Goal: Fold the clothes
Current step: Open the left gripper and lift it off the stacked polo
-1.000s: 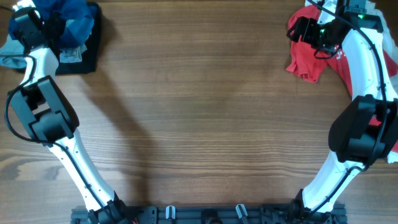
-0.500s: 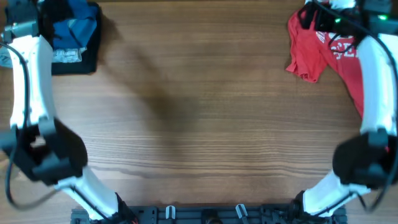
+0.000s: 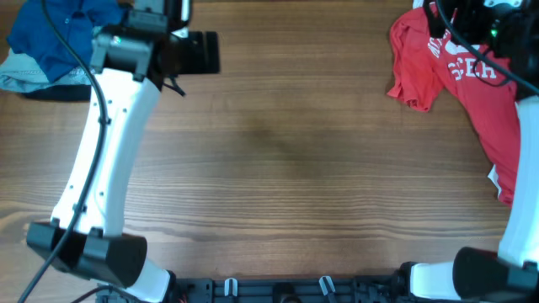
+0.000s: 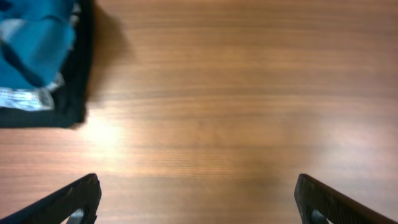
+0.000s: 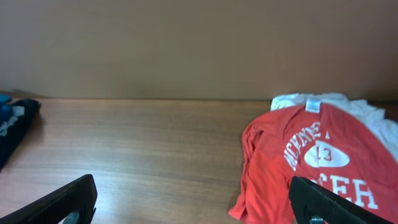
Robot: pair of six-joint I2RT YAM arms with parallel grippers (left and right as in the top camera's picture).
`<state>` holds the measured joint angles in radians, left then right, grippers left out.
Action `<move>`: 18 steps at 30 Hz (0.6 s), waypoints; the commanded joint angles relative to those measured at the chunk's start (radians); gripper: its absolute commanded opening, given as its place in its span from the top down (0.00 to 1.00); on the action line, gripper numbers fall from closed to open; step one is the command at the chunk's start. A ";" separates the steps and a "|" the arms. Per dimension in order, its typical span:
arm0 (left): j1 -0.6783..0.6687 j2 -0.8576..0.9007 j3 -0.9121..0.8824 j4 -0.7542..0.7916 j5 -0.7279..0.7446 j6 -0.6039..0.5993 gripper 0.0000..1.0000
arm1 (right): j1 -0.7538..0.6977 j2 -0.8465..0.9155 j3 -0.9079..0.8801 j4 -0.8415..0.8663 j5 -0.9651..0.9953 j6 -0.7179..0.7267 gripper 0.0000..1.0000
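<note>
Overhead, the two garments sit at opposite ends of the bench (image 3: 295, 168). The dark blue shirt (image 3: 50, 29) is crumpled in the far left corner, on top of a folded black garment (image 4: 43, 117) and some pale denim (image 3: 21, 80). The red T-shirt (image 3: 417, 63) trails loosely down the right edge from the far right corner, lettering up. This leaves the broad middle of the bench bare, probably as the place to lay a garment flat for folding.

The left pincer (image 4: 199, 205) hangs over bare wood just beside the blue heap, jaws wide and holding nothing. Its wrist view has the heap at the upper left, outside the jaws. The right pincer (image 5: 193, 202) is likewise spread wide and empty near the far right corner. The red T-shirt lies ahead of it and to its right, and a white garment (image 5: 323, 99) peeks out behind.

Neither garment is folded, but I judge the task to be already under way, with both open pincers having just left the clothes.
</note>
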<state>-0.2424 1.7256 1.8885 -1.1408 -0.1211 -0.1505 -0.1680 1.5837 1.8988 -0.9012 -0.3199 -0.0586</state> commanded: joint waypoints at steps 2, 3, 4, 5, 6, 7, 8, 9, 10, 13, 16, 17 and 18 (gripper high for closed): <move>-0.085 -0.091 -0.002 -0.024 0.008 -0.047 0.00 | 0.005 -0.003 0.005 0.003 0.018 -0.020 0.00; -0.095 -0.092 -0.002 -0.027 0.008 -0.048 0.00 | 0.005 0.000 0.005 -0.001 0.018 -0.020 0.00; -0.103 -0.091 -0.002 -0.028 0.010 -0.048 0.00 | 0.005 0.002 0.005 -0.001 0.018 -0.020 0.00; -0.112 -0.091 -0.002 -0.028 0.027 -0.048 0.00 | 0.005 0.004 0.005 -0.002 0.018 -0.020 0.00; -0.126 -0.091 -0.002 -0.028 0.065 -0.048 0.00 | 0.005 0.004 0.005 -0.002 0.018 -0.020 0.00; -0.136 -0.091 -0.002 -0.028 0.092 -0.048 0.00 | 0.005 0.004 0.005 -0.002 0.017 -0.020 0.00; -0.148 -0.091 -0.002 -0.028 0.123 -0.048 0.00 | 0.005 0.004 0.005 -0.002 0.017 -0.020 0.00; -0.154 -0.091 -0.002 -0.028 0.143 -0.048 0.00 | 0.005 0.004 0.005 -0.002 0.017 -0.019 0.00; -0.171 -0.091 -0.002 -0.027 0.187 -0.048 0.00 | 0.005 0.004 0.005 -0.002 0.018 -0.020 0.00; -0.202 -0.091 -0.002 -0.027 0.229 -0.048 0.00 | 0.005 0.004 0.005 -0.002 0.018 -0.020 0.00; -0.215 -0.093 -0.002 -0.077 0.216 -0.025 0.00 | 0.005 0.004 0.005 -0.002 0.018 -0.020 0.00; -0.214 -0.093 -0.002 -0.098 0.209 -0.003 0.00 | 0.005 0.004 0.005 -0.002 0.018 -0.020 0.00; -0.213 -0.093 -0.002 -0.128 0.203 0.026 0.00 | 0.005 0.004 0.005 -0.002 0.018 -0.019 0.00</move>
<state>-0.4564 1.6398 1.8885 -1.2156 0.0742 -0.1837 -0.1680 1.5734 1.8988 -0.9047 -0.3126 -0.0586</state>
